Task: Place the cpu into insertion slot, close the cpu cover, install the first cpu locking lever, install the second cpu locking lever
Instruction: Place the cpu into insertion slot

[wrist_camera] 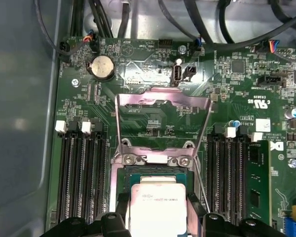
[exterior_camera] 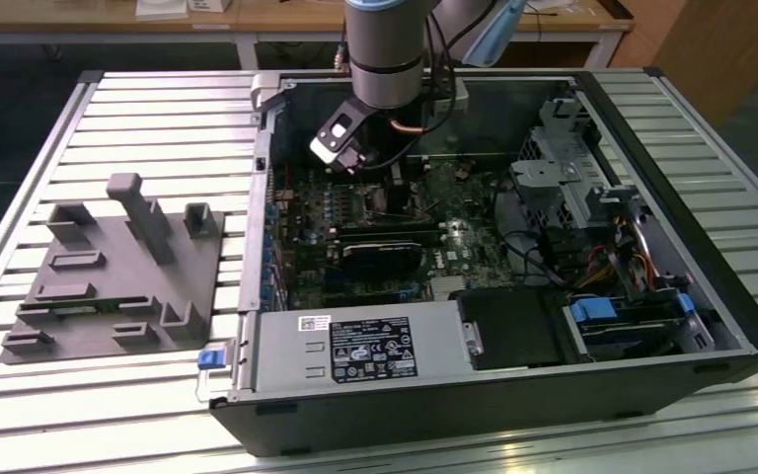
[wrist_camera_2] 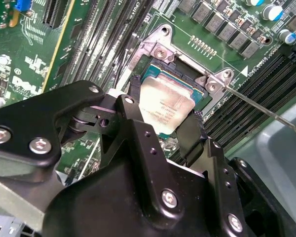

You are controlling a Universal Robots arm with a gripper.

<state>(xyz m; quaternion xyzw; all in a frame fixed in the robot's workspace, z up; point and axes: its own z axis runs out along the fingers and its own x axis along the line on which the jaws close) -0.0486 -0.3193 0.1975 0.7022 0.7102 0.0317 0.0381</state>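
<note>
**Gripper clamps the cpu at the open socket**

At the exterior view's left, a grey moulded fixture [exterior_camera: 115, 267] lies on the slatted metal table [exterior_camera: 37, 148]. To its right stands the open computer case [exterior_camera: 695, 296], with the green motherboard [exterior_camera: 352, 227] on its floor. Along the near side of the case, the power supply [exterior_camera: 352, 351] carries 1 black label crowded with white print and symbols, and 1 small white sticker. None of that lettering can be made out. The arm [exterior_camera: 386, 49] drops in from the far side, and the gripper [exterior_camera: 385, 183] hangs low over the board.

Both wrist views show the grip itself. The 2 black fingers [wrist_camera_2: 190, 131] are drawn in narrowly on opposite edges of the cpu [wrist_camera_2: 165, 103], holding it. The cpu is at the insertion slot [wrist_camera_2: 159, 51], in it or just over it. I cannot tell whether it is seated. Its pale face bears a few lines of dark print. In the second wrist view, a thin lever rod [wrist_camera_2: 266, 112] runs away from 1 corner of the slot.

The first wrist view shows the cpu cover [wrist_camera: 163, 96], hinged at 1 edge of the slot and swung fully open away from the cpu, with board showing through its window. Beyond it sits a coin battery [wrist_camera: 102, 66]. Black memory slots [wrist_camera: 81, 173] flank the socket, and 1 green memory module [wrist_camera: 259, 192] stands among them. White lettering dots the board.
</note>
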